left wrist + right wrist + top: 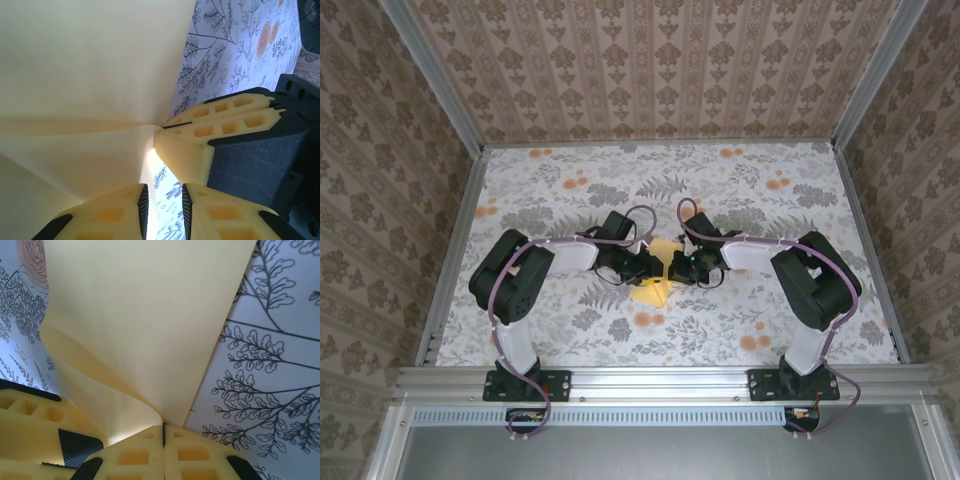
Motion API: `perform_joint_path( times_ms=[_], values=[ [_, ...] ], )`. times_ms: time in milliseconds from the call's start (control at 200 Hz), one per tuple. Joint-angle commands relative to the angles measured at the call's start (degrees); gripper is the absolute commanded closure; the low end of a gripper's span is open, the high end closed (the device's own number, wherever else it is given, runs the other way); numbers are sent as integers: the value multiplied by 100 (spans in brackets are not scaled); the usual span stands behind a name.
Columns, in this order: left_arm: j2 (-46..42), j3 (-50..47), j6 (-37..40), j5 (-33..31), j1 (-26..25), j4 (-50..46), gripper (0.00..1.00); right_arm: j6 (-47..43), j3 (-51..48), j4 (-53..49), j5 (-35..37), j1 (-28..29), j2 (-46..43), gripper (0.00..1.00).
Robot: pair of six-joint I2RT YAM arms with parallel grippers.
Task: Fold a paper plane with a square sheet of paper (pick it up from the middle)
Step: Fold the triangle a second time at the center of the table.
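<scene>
Right claw (163, 429) is clamped on the thin, pale-yellow sheet (145, 315) where it curls smoothly — left claw (164, 195), I see, stands slightly parted.

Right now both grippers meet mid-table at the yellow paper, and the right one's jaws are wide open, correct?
No: the right gripper is shut, pinching the yellow paper, as the right wrist view shows. The rest holds.
</scene>
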Motion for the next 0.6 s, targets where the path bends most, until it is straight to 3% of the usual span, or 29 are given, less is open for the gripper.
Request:
perform_joint_path(
  times_ms=[0,595],
  values=[
    [62,117,132,-4,-50,-188,72,-101,162,-93,2,-18,116,94],
    [84,94,168,-144,-49,-330,72,-146,205,-137,7,-20,209,93]
  ],
)
